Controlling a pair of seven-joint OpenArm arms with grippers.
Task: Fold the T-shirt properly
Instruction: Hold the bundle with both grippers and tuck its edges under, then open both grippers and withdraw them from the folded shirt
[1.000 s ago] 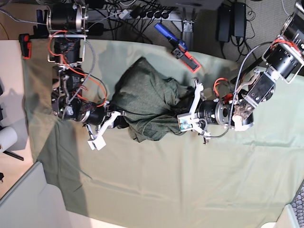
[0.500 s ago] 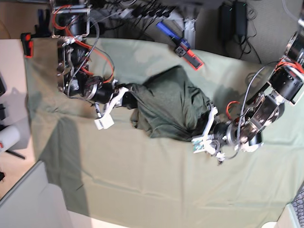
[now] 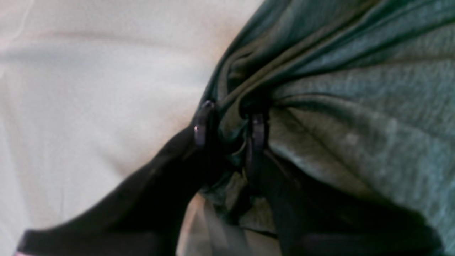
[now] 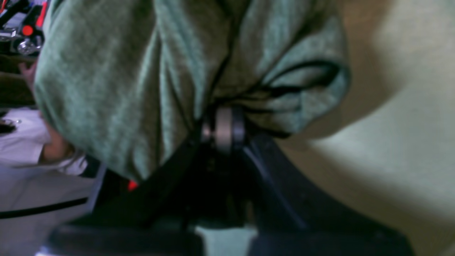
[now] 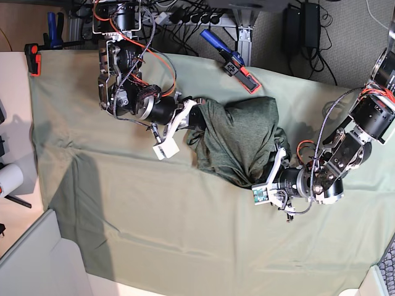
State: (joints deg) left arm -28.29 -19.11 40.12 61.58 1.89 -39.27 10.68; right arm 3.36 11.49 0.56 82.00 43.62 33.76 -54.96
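The T-shirt [image 5: 237, 139], dark olive-green knit, is bunched in a lump at mid-table between my two grippers. In the base view the right gripper [image 5: 189, 117] holds its left end and the left gripper [image 5: 273, 171] its lower right end. Close up, the left gripper [image 3: 229, 128] has a thick gather of T-shirt [image 3: 355, 106] pinched between its dark fingertips [image 3: 201, 124]. The right gripper [image 4: 224, 129] is shut tight on a fold of the T-shirt [image 4: 117, 71], which drapes over and hides most of its fingers.
A pale sage cloth sheet [image 5: 185, 234] covers the table. A blue and red tool [image 5: 231, 61] lies at its back edge, a red clamp [image 5: 32, 58] at the back left corner, a white roll [image 5: 9, 179] off the left side. Cables and a power strip run behind.
Both arms have swung, carrying the bunched T-shirt to the right in the base view. The right gripper rose toward the back edge; the left gripper moved toward the front right.
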